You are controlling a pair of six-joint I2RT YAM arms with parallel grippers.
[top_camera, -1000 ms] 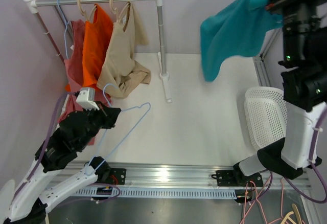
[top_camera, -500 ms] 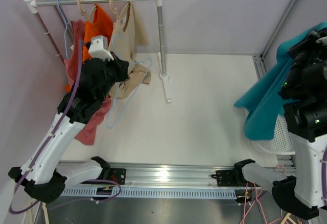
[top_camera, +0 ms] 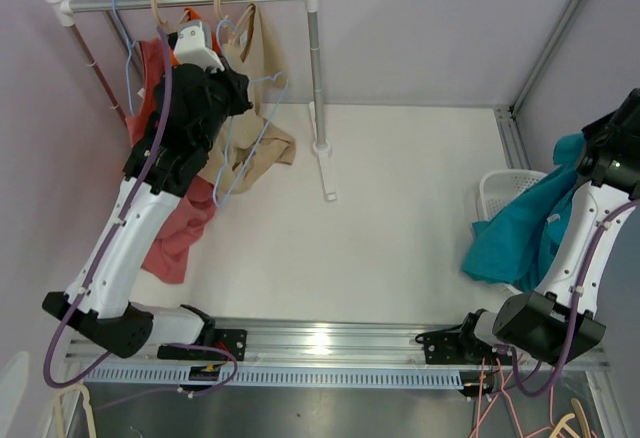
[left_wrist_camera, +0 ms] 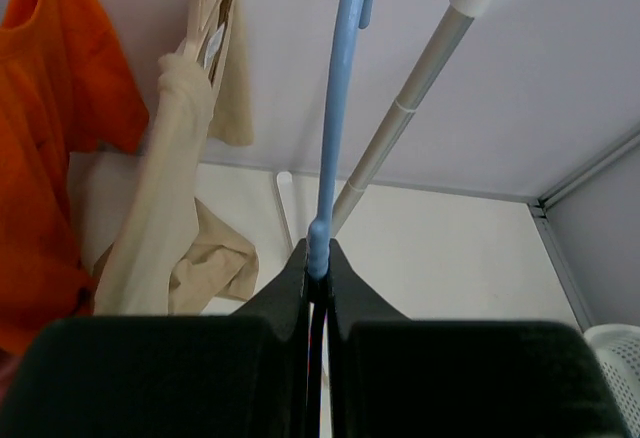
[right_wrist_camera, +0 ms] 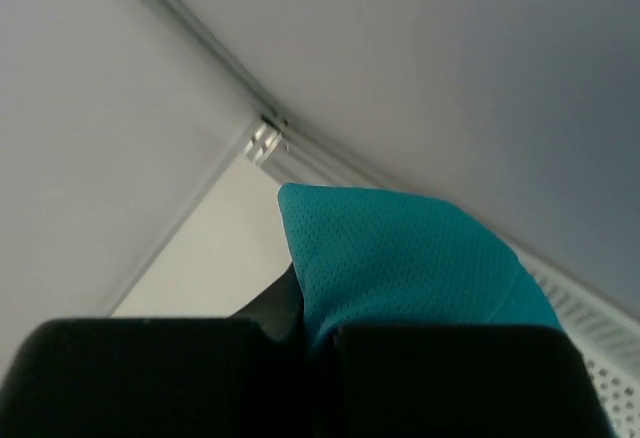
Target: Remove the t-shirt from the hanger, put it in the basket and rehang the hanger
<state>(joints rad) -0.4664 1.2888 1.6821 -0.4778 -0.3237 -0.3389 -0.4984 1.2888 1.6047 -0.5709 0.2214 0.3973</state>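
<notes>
Near, right side: the teal t-shirt (top_camera: 515,238) is pinched in the right gripper (right_wrist_camera: 318,326), fingers closed tight on a fold of the fabric. The rest is draped down over the rim of the white basket (top_camera: 497,190), which is set at the right edge of the table (top_camera: 400,208). The t-shirt is already off the hanger. Farther back, left side: the blue wire hanger (left_wrist_camera: 335,108) is clamped between the fingers of the left gripper (left_wrist_camera: 318,276), held upright and bare, with its loop seen in front of the beige top (left_wrist_camera: 170,188). The hanger's top is raised beside the rail (top_camera: 200,0); whether it is hooked on cannot be told. The orange shirt (left_wrist_camera: 60,108) and beige top are hung on the rail. A pink garment (top_camera: 180,233) is seen under the left arm.
</notes>
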